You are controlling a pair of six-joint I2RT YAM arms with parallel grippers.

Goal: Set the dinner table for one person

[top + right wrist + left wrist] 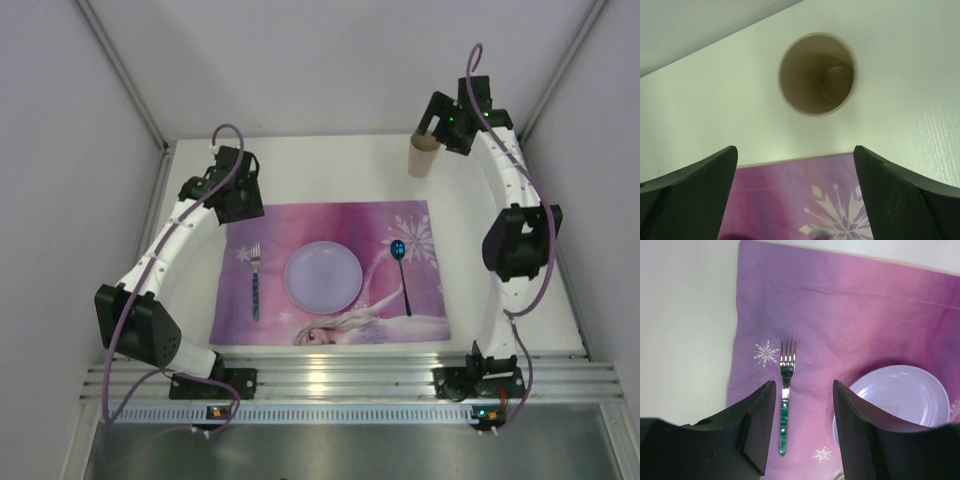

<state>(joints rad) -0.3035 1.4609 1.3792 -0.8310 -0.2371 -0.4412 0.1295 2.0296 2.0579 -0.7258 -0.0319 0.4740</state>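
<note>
Right gripper (795, 150) is spread wide with nothing between its fingers, hanging over the far right corner of the dinner table (330, 160). Just beyond those fingers a tan cup (816, 74) stands upright on the bare white top, mouth open to the wrist camera, a little off the far edge of the purple placemat (805, 200).

Over on the other side, the left gripper (803, 390) is parted too and holds nothing. It hovers above the placemat's left part, and a fork (785, 405) with a green handle lies flat right below it, tines pointing away from the arms. A pale lilac plate (900, 395) sits to the fork's right, mid-mat. From the top view, a spoon (402, 270) with a blue bowl lies right of the plate. The white table runs under it all, with its aluminium rail (350, 375) along the near edge by the arm bases.
</note>
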